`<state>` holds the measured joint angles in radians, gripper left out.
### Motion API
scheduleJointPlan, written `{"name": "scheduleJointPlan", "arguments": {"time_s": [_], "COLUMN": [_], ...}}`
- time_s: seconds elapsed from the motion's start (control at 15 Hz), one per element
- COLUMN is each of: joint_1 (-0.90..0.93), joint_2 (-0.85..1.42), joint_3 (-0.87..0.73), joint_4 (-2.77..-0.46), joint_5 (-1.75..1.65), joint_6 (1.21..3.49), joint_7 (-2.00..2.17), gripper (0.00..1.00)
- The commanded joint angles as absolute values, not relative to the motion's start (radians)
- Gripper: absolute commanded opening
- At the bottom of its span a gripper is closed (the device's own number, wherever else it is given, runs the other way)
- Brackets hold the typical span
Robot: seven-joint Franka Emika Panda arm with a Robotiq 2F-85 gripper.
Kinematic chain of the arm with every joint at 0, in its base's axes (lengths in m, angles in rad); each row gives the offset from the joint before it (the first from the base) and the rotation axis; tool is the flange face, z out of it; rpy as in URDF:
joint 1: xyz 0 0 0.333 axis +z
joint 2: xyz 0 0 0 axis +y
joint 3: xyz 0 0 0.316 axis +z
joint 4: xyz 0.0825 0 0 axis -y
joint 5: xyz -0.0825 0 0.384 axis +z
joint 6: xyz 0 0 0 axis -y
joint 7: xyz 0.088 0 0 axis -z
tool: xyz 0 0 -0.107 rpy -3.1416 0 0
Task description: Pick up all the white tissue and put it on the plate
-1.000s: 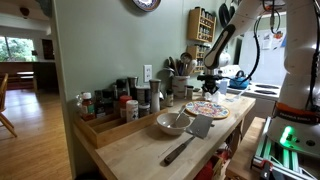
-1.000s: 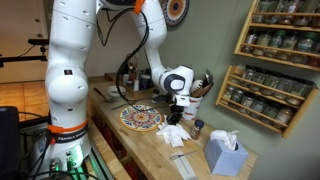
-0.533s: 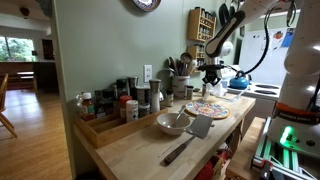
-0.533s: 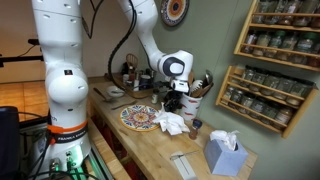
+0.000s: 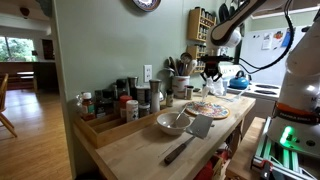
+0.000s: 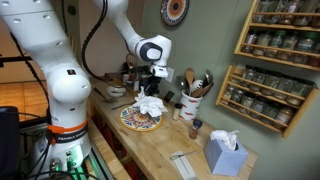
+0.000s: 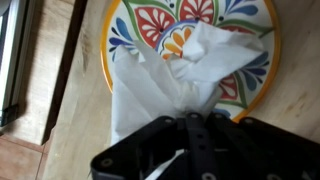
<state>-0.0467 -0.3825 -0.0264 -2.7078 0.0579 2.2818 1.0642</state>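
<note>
White tissue [image 6: 150, 105]: half a second ago it was rising from the wooden counter [image 6: 150, 152] beside the plate [image 6: 130, 120], held in the gripper; now it is off the counter and hangs above the plate; a second ago it lay further along the counter, towards the tissue box [image 6: 225, 155].

Gripper [image 6: 152, 88] has shifted sideways and upward since then, from the counter spot to a place over the plate; the white arm [image 6: 110, 20] reaches across from the base in a high arch, with the wrist pointing straight down.

Jaws are closed tight on the tissue; in the wrist view the gripper [image 7: 190, 128] has its fingers drawn together over the upper folds of the tissue [image 7: 170, 80], no gap visible between them.

Tissue hangs directly below the fingertips, draping loose; in the wrist view it covers part of the painted plate [image 7: 240, 25] and spills past the rim over the wood at one side; cannot tell whether its lowest fold touches the plate.

In an exterior view the gripper [image 5: 211, 75] stands above the plate [image 5: 207, 109], well apart from the bowl [image 5: 172, 124] nearer the camera; tissue visible below the gripper there.
</note>
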Motion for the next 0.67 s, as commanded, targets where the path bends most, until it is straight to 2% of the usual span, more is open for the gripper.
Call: {"name": "scheduleJointPlan", "arguments": {"time_s": [0.0,0.07,0.6], "joint_1": [-0.015,-0.015,-0.019], "joint_2": [-0.488,-0.437,-0.256], "joint_3": [0.015,0.032,0.078], "joint_4": [-2.811,-2.752,-2.754], "joint_5": [0.148,0.15,0.13], "joint_6": [2.26,2.26,2.458], "joint_7": [0.991,0.988,0.898], "gripper": [0.01,0.01,0.01]}}
